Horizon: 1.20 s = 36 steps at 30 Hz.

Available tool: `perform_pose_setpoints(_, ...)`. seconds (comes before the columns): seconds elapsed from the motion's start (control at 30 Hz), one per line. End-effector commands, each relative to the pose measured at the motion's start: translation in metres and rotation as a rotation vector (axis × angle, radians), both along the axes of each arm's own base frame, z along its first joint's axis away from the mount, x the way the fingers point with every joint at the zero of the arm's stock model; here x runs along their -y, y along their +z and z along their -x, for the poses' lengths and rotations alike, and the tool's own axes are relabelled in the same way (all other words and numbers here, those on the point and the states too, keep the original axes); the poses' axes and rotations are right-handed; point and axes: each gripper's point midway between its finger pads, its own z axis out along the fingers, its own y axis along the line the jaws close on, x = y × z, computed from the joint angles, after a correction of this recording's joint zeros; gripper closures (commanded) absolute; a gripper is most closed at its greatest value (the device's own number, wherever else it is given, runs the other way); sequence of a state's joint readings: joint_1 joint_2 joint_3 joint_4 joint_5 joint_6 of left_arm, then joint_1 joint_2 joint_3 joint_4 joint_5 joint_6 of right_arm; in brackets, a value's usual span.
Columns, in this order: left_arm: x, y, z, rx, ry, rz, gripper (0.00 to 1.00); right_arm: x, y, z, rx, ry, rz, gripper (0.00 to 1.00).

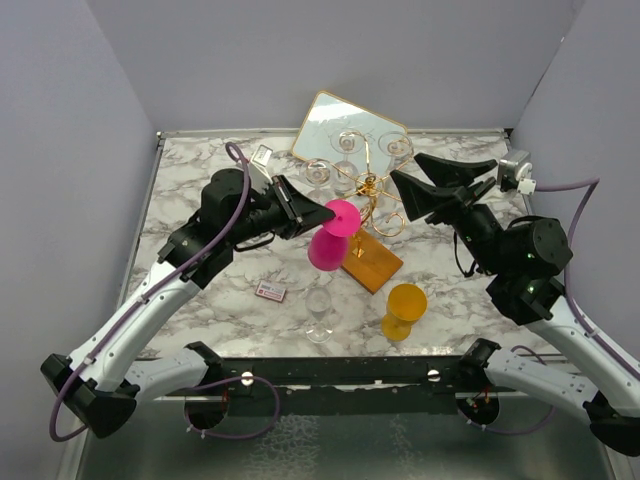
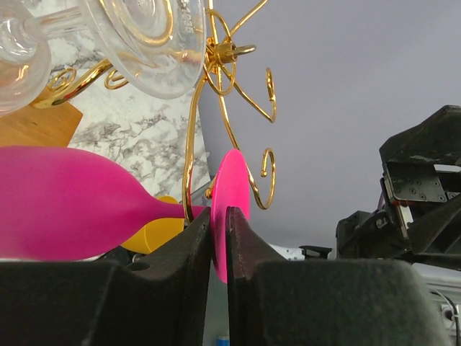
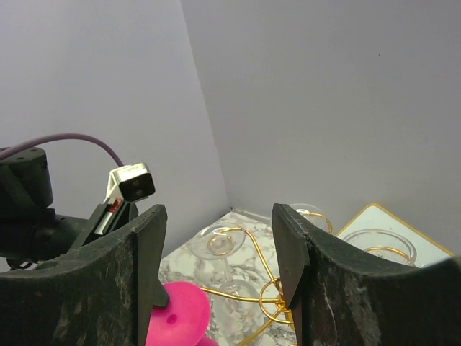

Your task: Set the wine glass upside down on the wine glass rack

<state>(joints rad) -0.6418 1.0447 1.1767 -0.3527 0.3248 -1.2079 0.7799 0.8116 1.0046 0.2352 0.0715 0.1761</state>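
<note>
Clearly, on the left side, the left gripper (image 1: 322, 213) is reaching in toward the middle of the table and its fingers (image 2: 191, 249) are clenching the flat foot of the pink wine glass (image 1: 327, 250). The foot is sitting edge-on between them, with no gap that I can see. The glass is hanging in the air, upside down and leaning. Its long axis is running from the bowl, lower and nearer to the arms, up to the foot, which is pointing toward the wine glass rack (image 1: 372, 190). In the left wrist view one scrolled gold arm (image 2: 191, 173) is crossing just beside the stem, close to the foot. Whether the foot is already resting on this wire, I cannot tell. I am judging that the coming move is depending on this: the stem must be lying inside the wire slot before the fingers are letting go. Further right, the right gripper (image 1: 403, 165) is hovering just beside the rack with its jaws spread wide and grasping nothing. The left arm is the nearer one.
</note>
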Motion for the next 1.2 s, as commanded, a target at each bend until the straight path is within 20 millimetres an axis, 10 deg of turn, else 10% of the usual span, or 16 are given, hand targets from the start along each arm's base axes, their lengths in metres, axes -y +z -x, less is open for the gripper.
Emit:
perform_pose_setpoints(0.0, 0.004, 0.005, 0.010, 0.000, -0.056, 0.011, 0.82, 0.004, -0.008, -0.001, -0.041, -0.018, -0.020, 0.40)
perform_pose_setpoints(0.67, -0.010, -0.002, 0.033, -0.030, -0.104, -0.070, 0.32, 0.018, -0.036, -0.015, -0.306, -0.092, -0.070, 0.40)
perform_pose_setpoints(1.17, -0.009, 0.017, 0.013, 0.043, -0.048, -0.090, 0.54, 0.022, -0.086, -0.030, -0.637, -0.214, 0.012, 0.47)
